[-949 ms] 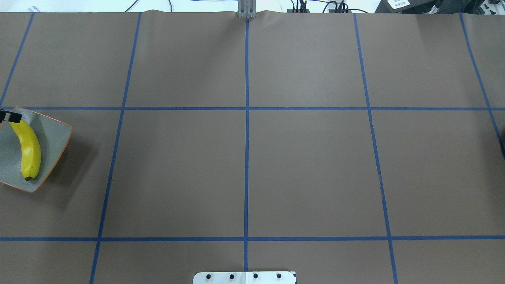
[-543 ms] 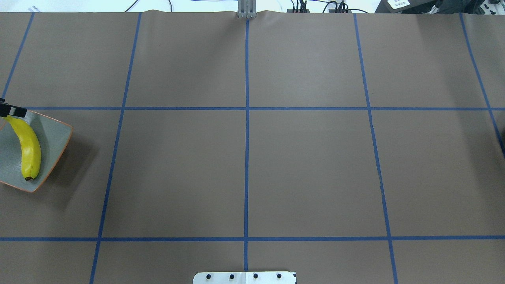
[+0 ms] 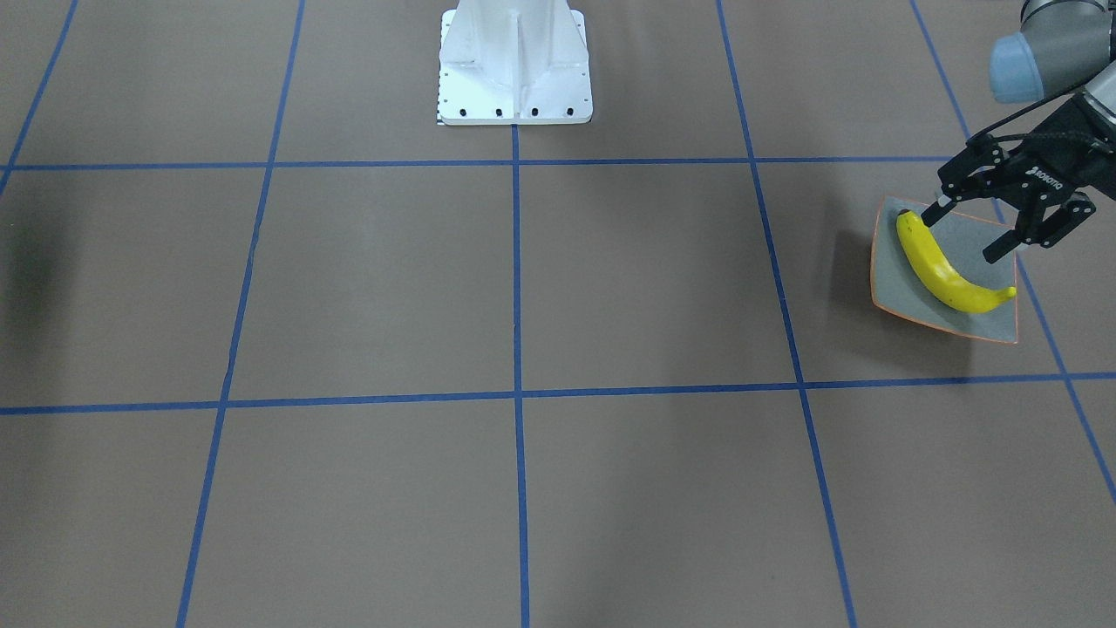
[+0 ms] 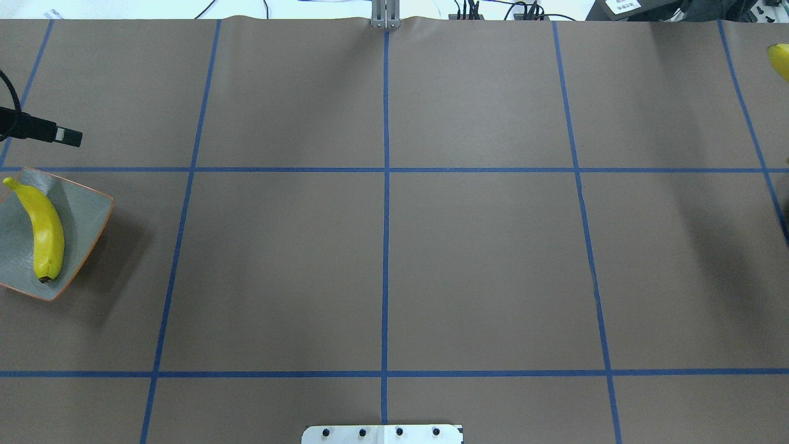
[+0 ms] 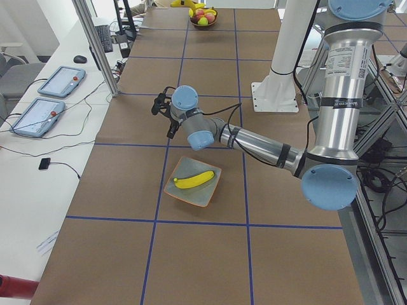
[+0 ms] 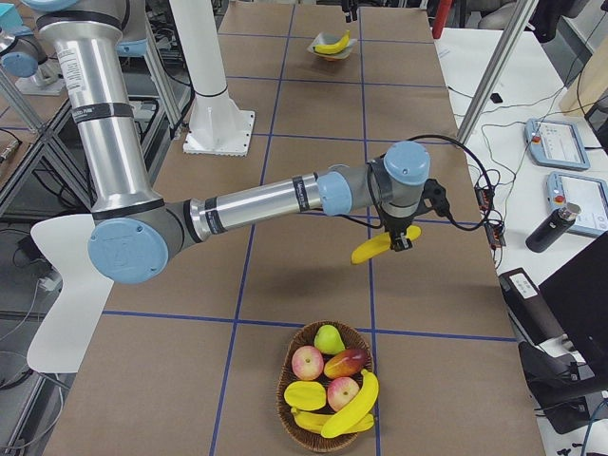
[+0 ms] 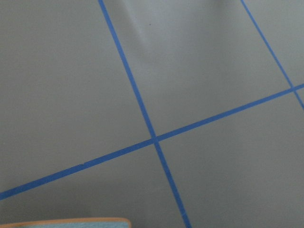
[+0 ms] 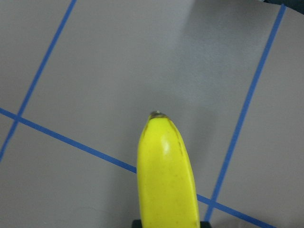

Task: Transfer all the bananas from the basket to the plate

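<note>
- Yellow plated banana (image 3: 946,270): lies diagonally on plate (image 3: 888,275), right edge of front-facing view.
- left gripper (image 3: 959,237): fingers spread, empty, over plate's upper part.
- right gripper (image 6: 397,237): clenched on carried banana (image 8: 166,175), mid-frame.
- basket (image 6: 282,394): bottom centre, holds remaining bananas (image 6: 353,404) among other fruit.

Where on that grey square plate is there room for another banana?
The yellow banana lies diagonally on the speckled grey square plate; bare strips flank it, out to the orange rim. Crowded spot: the open left gripper hovering near one edge.
</note>
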Controlling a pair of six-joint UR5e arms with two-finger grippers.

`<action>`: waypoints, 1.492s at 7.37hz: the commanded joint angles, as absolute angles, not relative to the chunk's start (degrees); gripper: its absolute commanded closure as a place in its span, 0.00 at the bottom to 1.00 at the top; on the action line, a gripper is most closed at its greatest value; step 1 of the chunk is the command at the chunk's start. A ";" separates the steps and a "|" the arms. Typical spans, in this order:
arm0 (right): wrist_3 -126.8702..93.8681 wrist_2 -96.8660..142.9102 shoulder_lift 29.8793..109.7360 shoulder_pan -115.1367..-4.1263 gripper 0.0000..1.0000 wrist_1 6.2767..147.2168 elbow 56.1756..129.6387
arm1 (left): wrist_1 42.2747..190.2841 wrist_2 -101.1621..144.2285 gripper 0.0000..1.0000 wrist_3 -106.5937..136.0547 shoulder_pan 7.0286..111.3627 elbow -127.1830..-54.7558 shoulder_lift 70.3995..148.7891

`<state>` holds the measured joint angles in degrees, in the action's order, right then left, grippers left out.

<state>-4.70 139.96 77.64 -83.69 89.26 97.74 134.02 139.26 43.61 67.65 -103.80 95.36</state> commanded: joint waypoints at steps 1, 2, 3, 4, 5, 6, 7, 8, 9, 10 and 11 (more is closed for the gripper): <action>-23.83 140.01 75.51 -78.16 1.00 89.12 105.88 | 134.03 138.78 0.00 54.79 63.04 -103.71 103.32; -32.52 139.92 72.97 -74.83 1.00 86.68 106.60 | 134.21 138.78 0.00 59.45 60.23 -103.71 107.88; -43.31 139.75 71.30 -70.79 1.00 79.70 106.52 | 134.30 138.78 0.00 62.63 57.42 -103.71 111.93; -52.29 139.57 70.24 -67.45 1.00 71.89 106.26 | 134.38 138.78 0.00 63.88 54.87 -103.62 115.10; -60.30 139.57 68.57 -65.50 1.00 67.54 106.69 | 134.38 138.69 0.00 63.90 51.19 -103.28 118.27; -68.04 139.40 65.42 -63.04 1.00 64.72 106.79 | 134.47 137.73 0.00 63.98 49.41 -103.62 120.04; -73.68 138.18 62.69 -60.23 1.00 64.34 107.66 | 134.99 136.16 0.00 64.07 47.92 -103.71 121.45; -79.05 134.86 62.06 -56.03 1.00 64.34 109.93 | 136.57 133.79 0.00 64.16 45.81 -103.80 122.07; -83.10 132.21 60.57 -52.85 1.00 64.34 110.65 | 138.50 132.12 0.00 64.25 43.70 -103.80 122.43; -85.06 130.62 59.34 -50.47 1.00 64.34 110.65 | 139.04 131.58 0.00 64.25 42.64 -103.97 122.78; -87.34 128.78 58.11 -48.45 1.00 64.25 110.92 | 139.04 131.57 0.00 64.25 42.19 -104.58 122.96</action>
<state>-84.02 131.25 59.75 -51.48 64.34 110.51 138.53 132.10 64.23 43.28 -104.05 122.60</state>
